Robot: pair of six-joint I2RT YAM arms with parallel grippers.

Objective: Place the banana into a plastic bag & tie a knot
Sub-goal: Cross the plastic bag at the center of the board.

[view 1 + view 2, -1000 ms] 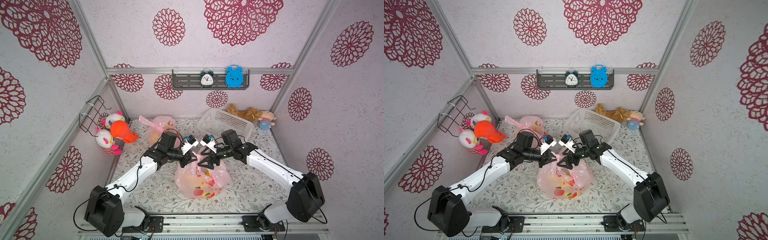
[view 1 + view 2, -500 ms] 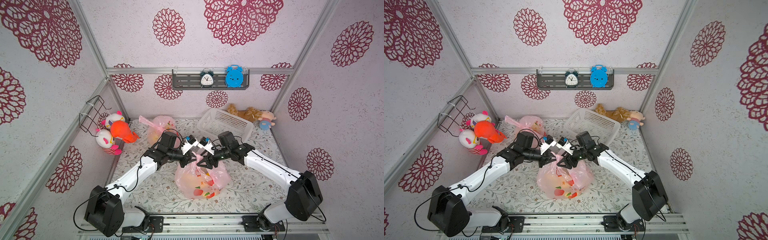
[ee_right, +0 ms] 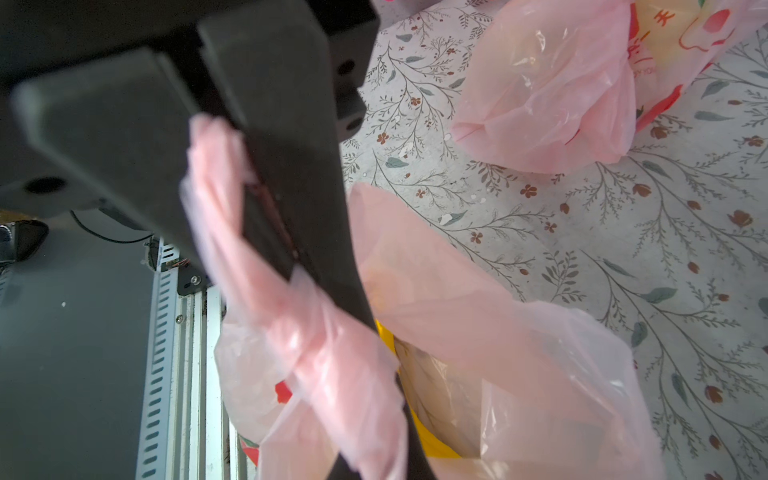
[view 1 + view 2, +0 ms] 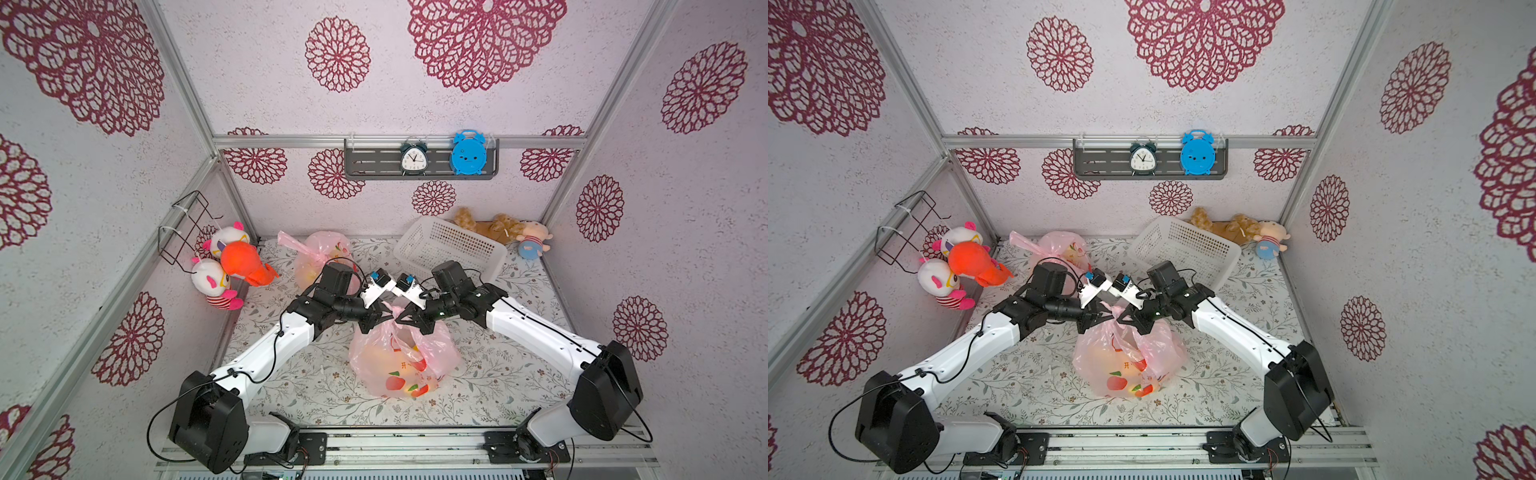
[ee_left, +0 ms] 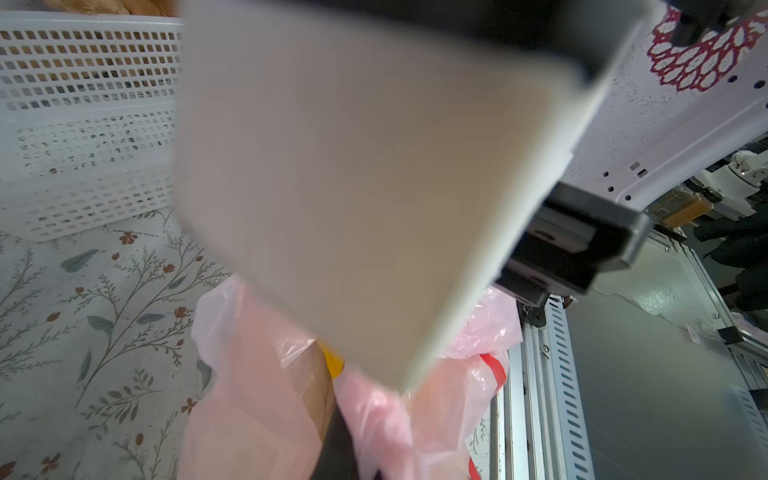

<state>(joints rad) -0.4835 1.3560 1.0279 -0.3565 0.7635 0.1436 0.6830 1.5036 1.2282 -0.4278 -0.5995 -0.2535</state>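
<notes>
The pink plastic bag (image 4: 401, 365) (image 4: 1127, 361) stands in the middle of the table. The banana shows as a yellow patch inside it (image 5: 332, 360) (image 3: 432, 440). My left gripper (image 4: 377, 321) (image 4: 1096, 321) and right gripper (image 4: 405, 323) (image 4: 1128, 322) meet tip to tip just above the bag's gathered top. Each is shut on a twisted pink strip of the bag's mouth (image 3: 316, 332) (image 5: 374, 419). In the left wrist view the right arm's pale camera plate (image 5: 353, 187) blocks most of the scene.
A second tied pink bag (image 4: 326, 257) (image 3: 552, 95) lies at the back left. A white perforated basket (image 4: 451, 247) (image 5: 83, 124) leans at the back right, close behind the right arm. Plush toys (image 4: 232, 266) sit along the left wall, others (image 4: 498, 228) in the back right corner.
My right gripper has moved left toward the left gripper and gone from open to shut on the bag's top. The left gripper has stayed shut in place.
</notes>
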